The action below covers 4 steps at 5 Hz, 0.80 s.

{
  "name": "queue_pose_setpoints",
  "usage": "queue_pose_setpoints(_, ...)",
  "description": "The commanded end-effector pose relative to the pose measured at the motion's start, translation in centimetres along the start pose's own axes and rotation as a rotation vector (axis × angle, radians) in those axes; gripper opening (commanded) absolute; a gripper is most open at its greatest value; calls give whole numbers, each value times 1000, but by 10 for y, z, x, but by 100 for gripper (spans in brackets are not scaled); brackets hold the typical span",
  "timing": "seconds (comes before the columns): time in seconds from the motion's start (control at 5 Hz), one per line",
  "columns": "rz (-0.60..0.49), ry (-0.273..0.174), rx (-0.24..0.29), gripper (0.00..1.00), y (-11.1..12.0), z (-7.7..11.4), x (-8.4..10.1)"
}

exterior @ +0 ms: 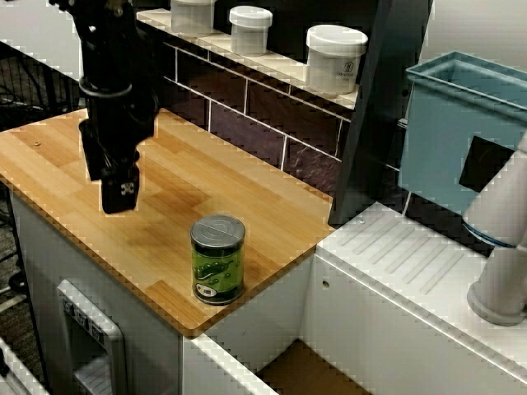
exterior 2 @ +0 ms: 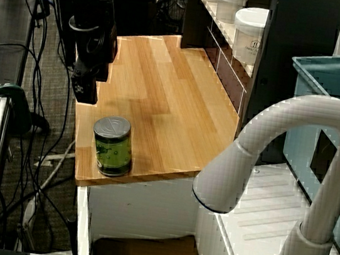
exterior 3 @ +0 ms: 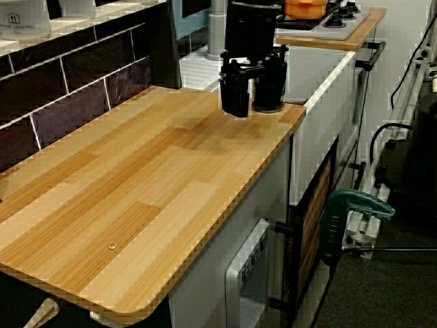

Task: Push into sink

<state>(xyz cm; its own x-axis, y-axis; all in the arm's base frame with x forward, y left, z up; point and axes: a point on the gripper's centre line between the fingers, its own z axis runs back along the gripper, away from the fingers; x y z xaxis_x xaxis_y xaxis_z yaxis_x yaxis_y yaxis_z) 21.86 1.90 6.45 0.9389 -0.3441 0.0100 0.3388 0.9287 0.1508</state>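
— Nearest thing up front?
— Sink (exterior: 309, 370), sunken basin, white walls, brown bottom, just past the counter's end edge. White faucet (exterior 2: 290, 176) arches beside it, ridged drainboard (exterior: 412, 263) behind that, blue-teal bin (exterior: 461, 132) further back.
— Can?
— Green can (exterior: 218, 259), upright, silver lid, standing on the wooden countertop (exterior: 214, 189) near the corner closest to the sink. Not in the basin. In the end-on view it's partly hidden behind the gripper.
— Gripper?
— Black gripper (exterior: 119, 193) pointing down, low over the wood, on the side of the can away from the sink, a gap between them, not touching. Holding nothing. End-on view shows two dark fingers (exterior 3: 235, 96) with a narrow slit between, so roughly closed; can't tell exactly how far.
— Background?
— White jars (exterior: 336, 58) in a row on the tiled ledge along the dark wall. Orange pot (exterior 3: 305, 7) on a stove beyond the sink. Cables on the floor (exterior 2: 38, 115) beside the counter.
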Motion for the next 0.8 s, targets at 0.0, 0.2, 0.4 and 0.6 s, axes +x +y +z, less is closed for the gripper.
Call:
queue_pose_setpoints(0.0, 68, 10, 77, 100, -17, 5, 15)
queue_pose_setpoints(0.2, 91, -14, 80, 100, -19, 6, 21)
queue_pose_setpoints(0.4, 96, -25, 90, 100, -20, 9, 29)
queue_pose_setpoints(0.6, 118, -25, 66, 100, -15, 14, 33)
